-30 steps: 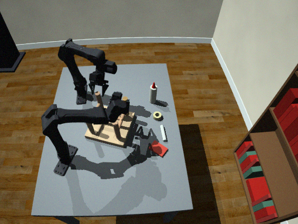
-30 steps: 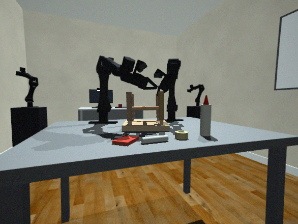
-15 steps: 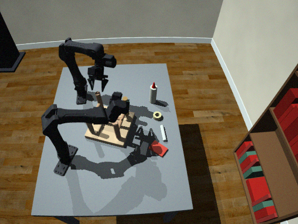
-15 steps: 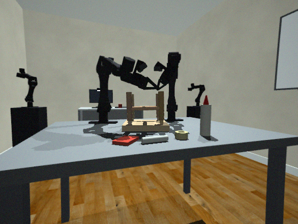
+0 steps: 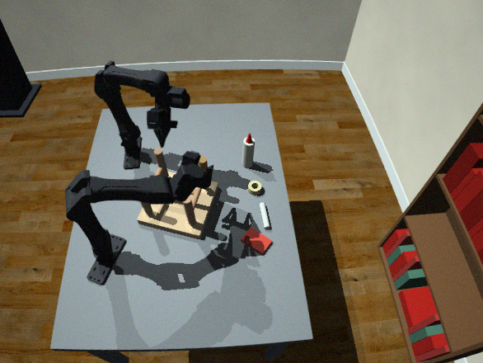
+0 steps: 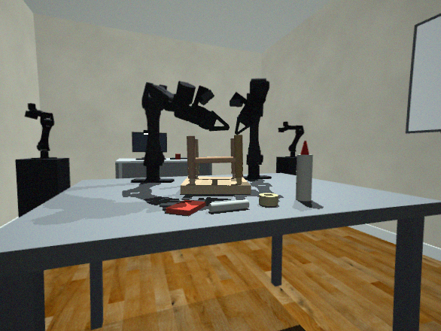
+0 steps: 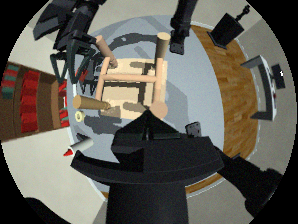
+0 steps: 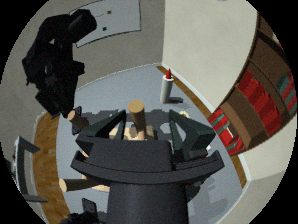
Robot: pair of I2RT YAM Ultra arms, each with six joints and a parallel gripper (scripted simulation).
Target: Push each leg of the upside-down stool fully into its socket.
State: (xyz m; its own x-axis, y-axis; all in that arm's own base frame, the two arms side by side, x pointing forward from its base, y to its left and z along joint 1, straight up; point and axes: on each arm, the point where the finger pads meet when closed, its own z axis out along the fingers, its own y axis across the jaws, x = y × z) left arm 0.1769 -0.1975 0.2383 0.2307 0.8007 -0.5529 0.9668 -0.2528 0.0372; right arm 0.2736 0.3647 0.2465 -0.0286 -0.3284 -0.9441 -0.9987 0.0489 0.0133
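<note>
on the near side, the right tool (image 5: pixel 210 169) (image 6: pixel 228 128) (image 7: pixel 66 83) (image 8: pixel 147 113) hangs spread; the upturned stool (image 5: pixel 173 223) (image 6: pixel 214 189) (image 7: pixel 120 94) (image 8: pixel 114 132) sits mid-desk. beyond, the left tool (image 5: pixel 161 144) (image 6: pixel 237 132) (image 7: pixel 147 113) is pressed together above a leg (image 5: pixel 158 153) (image 6: pixel 233 143) (image 7: pixel 159 109) (image 8: pixel 75 118), likely for pushing; next calls for straight downward pressure.

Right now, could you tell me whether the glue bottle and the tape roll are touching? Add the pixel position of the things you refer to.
Apart: the exterior view shows bare table between the glue bottle (image 5: pixel 247 154) (image 6: pixel 304 178) (image 8: pixel 166 91) and the tape roll (image 5: pixel 250 192) (image 6: pixel 268 201).

Stool seat (image 5: pixel 175 226) (image 6: pixel 215 189) (image 7: pixel 120 95) partly hidden
</note>
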